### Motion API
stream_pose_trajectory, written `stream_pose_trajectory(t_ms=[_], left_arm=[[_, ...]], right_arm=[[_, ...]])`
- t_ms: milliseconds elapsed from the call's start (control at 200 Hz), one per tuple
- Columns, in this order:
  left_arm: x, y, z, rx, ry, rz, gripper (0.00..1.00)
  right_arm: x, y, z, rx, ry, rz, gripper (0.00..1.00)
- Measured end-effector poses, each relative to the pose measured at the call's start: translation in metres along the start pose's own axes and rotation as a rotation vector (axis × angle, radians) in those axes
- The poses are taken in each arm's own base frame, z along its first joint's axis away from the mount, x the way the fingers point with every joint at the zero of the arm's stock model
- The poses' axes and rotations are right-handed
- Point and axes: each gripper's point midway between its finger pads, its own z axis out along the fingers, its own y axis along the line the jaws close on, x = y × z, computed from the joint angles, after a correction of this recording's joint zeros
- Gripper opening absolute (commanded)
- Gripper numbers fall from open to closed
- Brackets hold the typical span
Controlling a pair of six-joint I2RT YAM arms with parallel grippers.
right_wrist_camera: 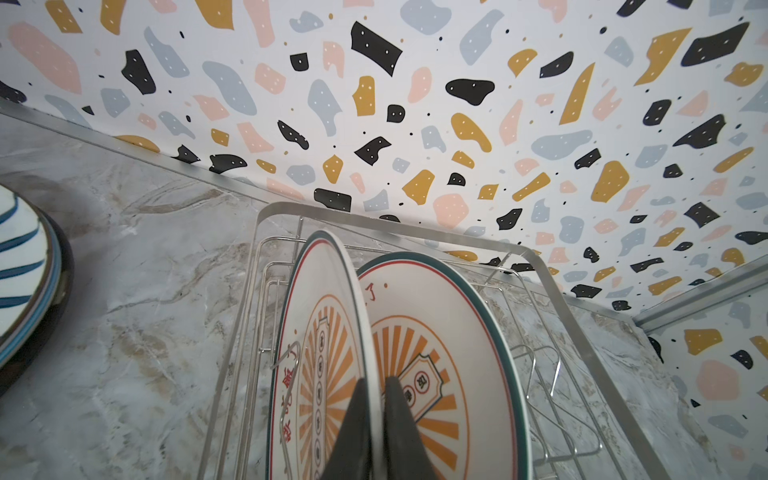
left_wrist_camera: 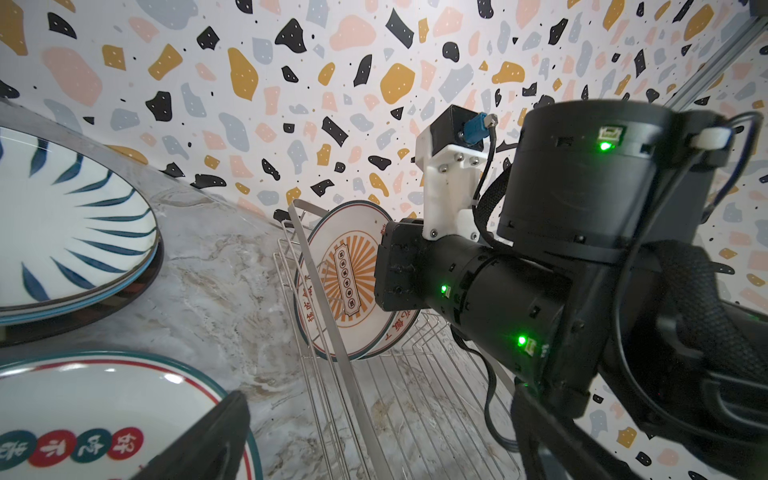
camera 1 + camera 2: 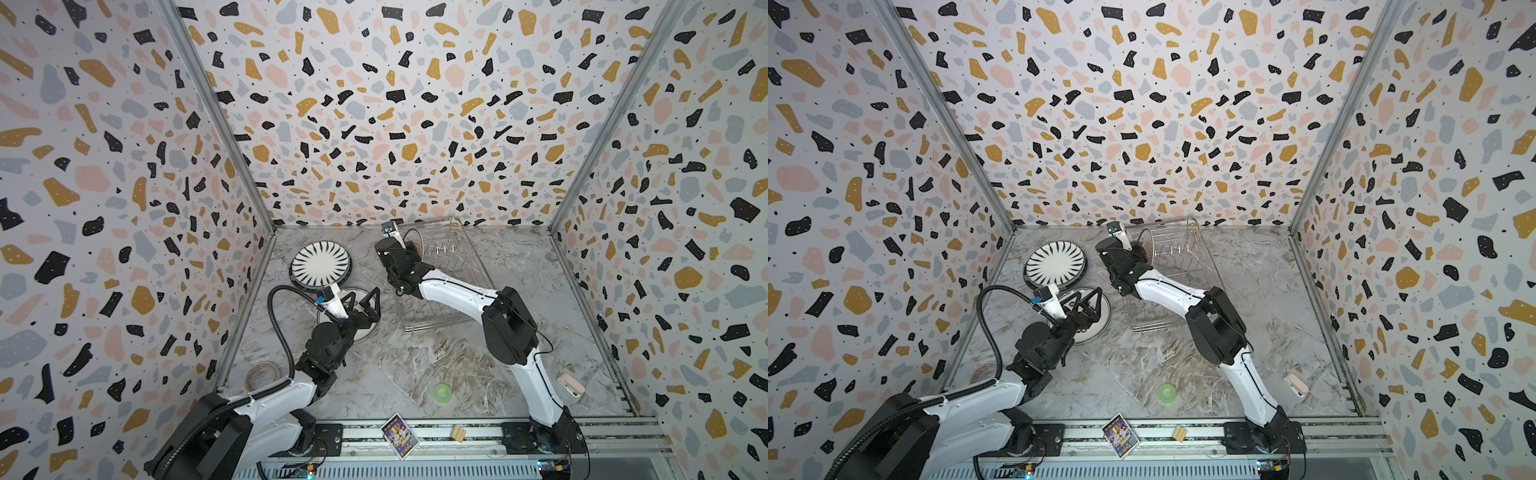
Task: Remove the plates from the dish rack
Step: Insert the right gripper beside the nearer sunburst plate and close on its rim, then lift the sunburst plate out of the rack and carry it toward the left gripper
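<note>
The right gripper [image 1: 375, 384] is clenched on the rim of an upright sunburst plate [image 1: 320, 328] in the dish rack [image 1: 536, 266]. A second plate [image 1: 440, 316] stands just beyond one finger, perhaps touching. Lift straight up, slowly, clear of the prongs [image 1: 533, 365]. The left gripper [image 3: 365, 296] hangs spread wide.

Three walls [image 3: 374, 104] carry terrazzo-pattern paper in black, ochre, pink and grey. Aluminium corner posts [image 3: 217, 112] join them. The table [image 3: 436, 365] is grey-veined marble.

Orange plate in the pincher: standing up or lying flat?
Standing up: the plate sits on edge in the dish rack, right gripper pinching its rim.
</note>
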Motion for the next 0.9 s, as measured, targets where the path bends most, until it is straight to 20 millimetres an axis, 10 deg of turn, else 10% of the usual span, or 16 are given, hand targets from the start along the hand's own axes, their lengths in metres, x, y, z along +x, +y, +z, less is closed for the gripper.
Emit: stream_pose_trajectory(t_ms=[436, 901], left_arm=[[0.0, 0.004, -0.002, -0.016, -0.005, 0.001, 1.0], [0.004, -0.002, -0.002, 0.017, 0.02, 0.005, 1.0]], right_arm=[[-0.021, -0.02, -0.02, 0.015, -0.04, 0.003, 0.03], [-0.045, -0.064, -0.102, -0.057, -0.171, 0.058, 0.02]])
